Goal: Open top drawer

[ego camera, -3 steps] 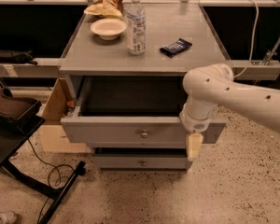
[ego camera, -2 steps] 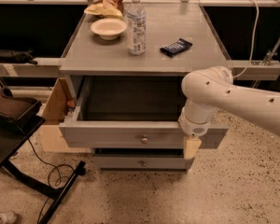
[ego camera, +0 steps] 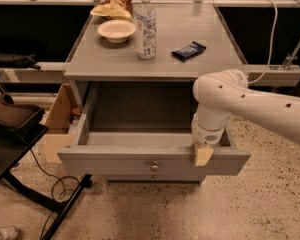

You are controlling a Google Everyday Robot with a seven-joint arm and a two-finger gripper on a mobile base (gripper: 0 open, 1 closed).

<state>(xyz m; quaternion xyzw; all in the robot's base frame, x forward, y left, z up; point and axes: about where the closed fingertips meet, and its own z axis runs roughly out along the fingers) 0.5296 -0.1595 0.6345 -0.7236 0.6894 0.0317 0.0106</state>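
The top drawer (ego camera: 120,163) is a wide grey wooden drawer with one small round metal knob (ego camera: 154,167) at the centre of its front. It stands pulled far out from the grey cabinet (ego camera: 140,59), and its deep box looks empty. My gripper (ego camera: 203,153) hangs from the white arm (ego camera: 250,106) at the right part of the drawer's front edge. Its cream fingertip (ego camera: 203,155) rests over the top rim of the front. A lower drawer front with its own knob (ego camera: 152,176) shows just beneath.
On the cabinet top stand a water bottle (ego camera: 146,26), a white bowl (ego camera: 117,30), a snack bag (ego camera: 112,1) and a dark packet (ego camera: 188,50). A cardboard box (ego camera: 57,121) sits left of the cabinet. A black stand (ego camera: 20,149) and cables lie at the left.
The drawer has come further out toward the camera. My gripper has barely moved.
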